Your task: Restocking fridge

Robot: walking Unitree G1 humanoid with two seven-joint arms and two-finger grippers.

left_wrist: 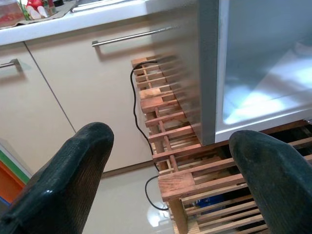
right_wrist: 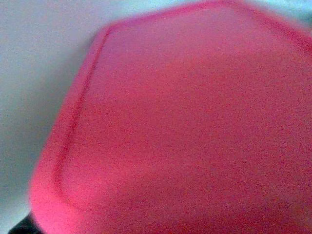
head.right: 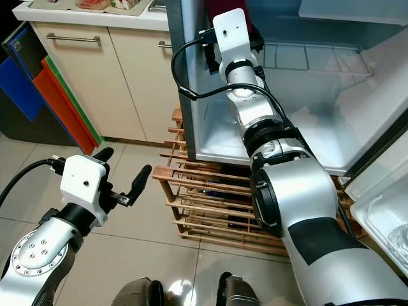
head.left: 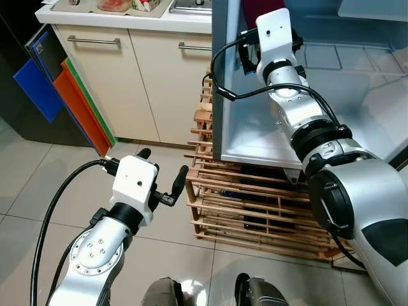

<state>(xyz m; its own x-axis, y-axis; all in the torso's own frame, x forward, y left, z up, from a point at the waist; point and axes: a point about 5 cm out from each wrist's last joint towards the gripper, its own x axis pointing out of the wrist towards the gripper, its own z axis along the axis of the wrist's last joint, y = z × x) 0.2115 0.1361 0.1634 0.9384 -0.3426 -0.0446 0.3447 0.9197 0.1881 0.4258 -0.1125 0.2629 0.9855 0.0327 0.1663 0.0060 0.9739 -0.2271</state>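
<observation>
Fridge (head.left: 255, 127) fills the upper right of our head view, door open, on a wooden slatted rack (head.left: 255, 204); our right gripper (head.right: 248, 29) reaches inside against a red lidded container (right_wrist: 185, 126), its grip hidden from us; lower left, our left gripper (head.left: 162, 172) hovers, its 2 fingers spread.

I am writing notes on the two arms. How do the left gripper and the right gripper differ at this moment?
The left gripper is held high above the floor beside the wooden rack, while the right gripper reaches up into the open fridge. The left gripper is open and holds nothing; the right gripper is at a dark red item, its fingers hidden. Both sit on silver arms.
</observation>
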